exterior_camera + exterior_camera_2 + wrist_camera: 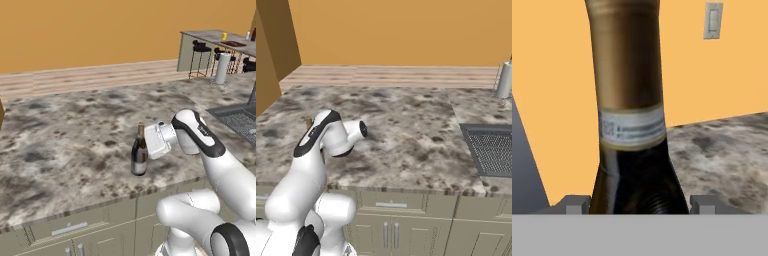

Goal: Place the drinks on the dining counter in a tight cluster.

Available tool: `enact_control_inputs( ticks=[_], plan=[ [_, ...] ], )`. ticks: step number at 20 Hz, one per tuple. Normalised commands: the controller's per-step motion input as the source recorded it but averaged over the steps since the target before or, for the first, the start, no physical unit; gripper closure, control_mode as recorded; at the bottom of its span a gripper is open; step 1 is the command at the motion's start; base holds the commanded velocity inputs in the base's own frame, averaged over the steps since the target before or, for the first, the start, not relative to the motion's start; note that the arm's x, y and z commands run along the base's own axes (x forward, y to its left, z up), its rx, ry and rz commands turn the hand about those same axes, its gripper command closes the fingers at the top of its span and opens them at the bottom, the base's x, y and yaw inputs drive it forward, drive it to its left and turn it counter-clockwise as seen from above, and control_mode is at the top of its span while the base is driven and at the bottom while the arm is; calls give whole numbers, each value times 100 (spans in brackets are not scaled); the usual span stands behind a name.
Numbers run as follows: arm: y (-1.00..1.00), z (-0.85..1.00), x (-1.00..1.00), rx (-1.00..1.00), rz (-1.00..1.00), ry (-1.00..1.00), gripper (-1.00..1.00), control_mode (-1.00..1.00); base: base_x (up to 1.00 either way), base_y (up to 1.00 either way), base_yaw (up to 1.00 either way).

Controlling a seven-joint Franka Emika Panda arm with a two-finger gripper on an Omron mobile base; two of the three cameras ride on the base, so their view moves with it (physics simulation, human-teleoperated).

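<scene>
A dark wine bottle with a gold-foil neck and pale label is held upright above the marbled counter with beige drawers. My gripper reaches in level from the right. In the hand view the bottle is close up, and my gripper is shut on its shoulder with a fingertip pressed to each side. In the right base view the arm hides the bottle except for its top. The dining counter stands far off at the upper right. Small things on it are too small to tell apart.
Black bar stools stand by the dining counter, and a yellow cup sits on it. A pale grey cylinder stands at the near counter's far right. A meshed grey basin lies to the right.
</scene>
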Motion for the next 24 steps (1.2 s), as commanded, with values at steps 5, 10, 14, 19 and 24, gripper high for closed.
enact_control_inputs(
  ticks=[5,10,14,19,24],
  plan=[
    [0,0,0,0,0,0,100,100,-54,-21,-18],
    [0,0,0,0,0,0,100,100,-61,-20,-19],
    [0,0,0,0,0,0,100,100,-15,-4,-64],
    [0,0,0,0,0,0,100,100,0,1,-82],
    [0,0,0,0,0,0,100,100,1,0,-81]
  ],
)
